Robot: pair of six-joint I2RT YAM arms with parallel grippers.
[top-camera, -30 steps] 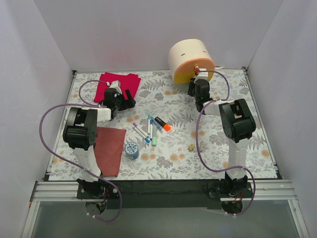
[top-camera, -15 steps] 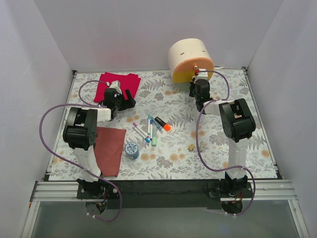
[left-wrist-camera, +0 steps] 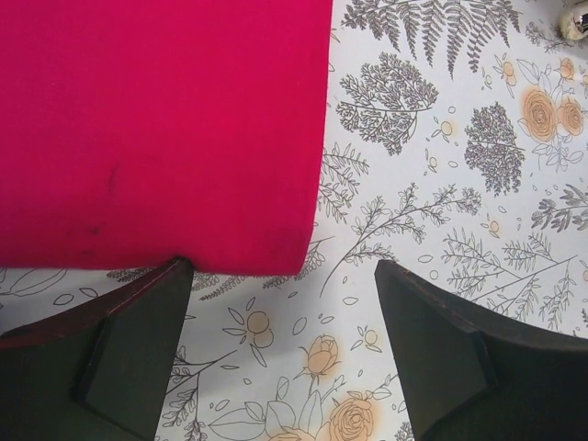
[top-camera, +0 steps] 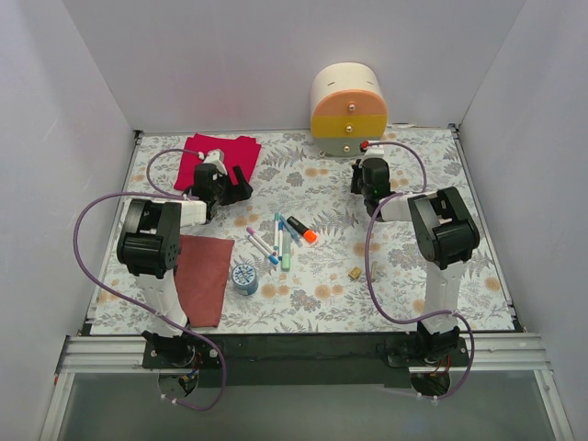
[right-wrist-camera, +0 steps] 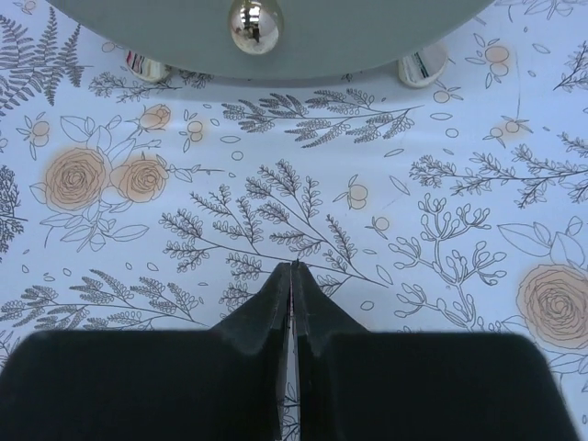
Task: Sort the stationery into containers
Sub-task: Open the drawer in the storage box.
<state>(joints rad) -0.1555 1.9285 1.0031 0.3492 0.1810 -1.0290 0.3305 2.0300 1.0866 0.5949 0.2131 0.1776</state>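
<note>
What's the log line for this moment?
cabinet upright, drawers shut | right gripper shut, empty, facing cabinet | left gripper open at red cloth edge | pens unsorted

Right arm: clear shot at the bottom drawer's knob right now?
Likely yes. The right pincer points at the knob of the bottom drawer, with only bare mat between them. It is shut, so it must open first.
</note>
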